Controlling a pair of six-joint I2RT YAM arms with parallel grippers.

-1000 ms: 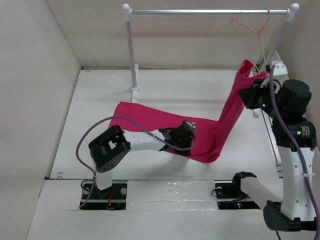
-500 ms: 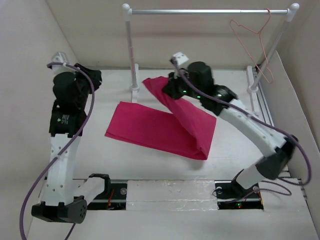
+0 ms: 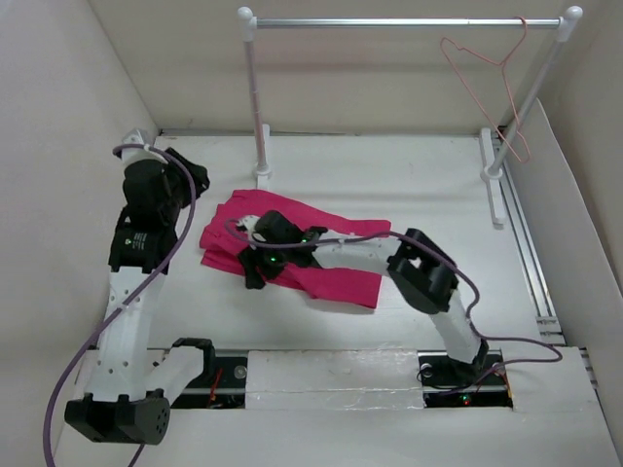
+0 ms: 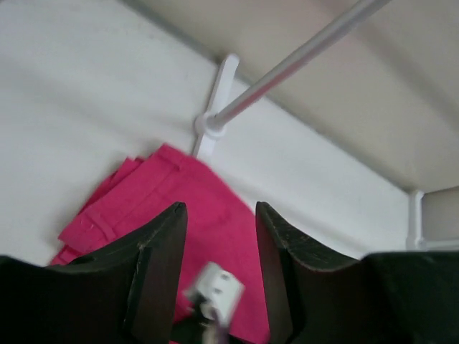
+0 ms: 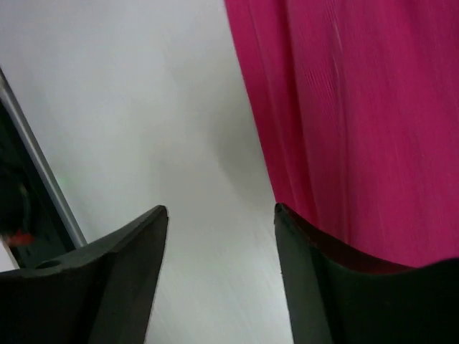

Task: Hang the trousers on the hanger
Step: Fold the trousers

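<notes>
The magenta trousers [image 3: 341, 280] lie folded in a heap on the white table, left of centre. My right arm reaches left across them, and its gripper [image 3: 254, 269] sits low at their front left edge. In the right wrist view the right gripper [image 5: 220, 209] is open over bare table, its right finger beside the trousers [image 5: 344, 107]. My left gripper [image 3: 194, 176] is raised at the left, open and empty. From the left wrist view the left gripper [image 4: 221, 208] looks down on the trousers [image 4: 179, 193]. The pale pink hanger [image 3: 506, 68] hangs bare on the rail at the far right.
A silver rail [image 3: 404, 21] on white posts spans the back; its left post base [image 3: 261, 175] stands just behind the trousers. A metal track [image 3: 518, 233] runs along the right side. White walls close in the left, back and right.
The right arm has come down from the back and left with the trousers, which now lie heaped on the table, and its jaws have opened. The left gripper has risen to the left and opened wider.
</notes>
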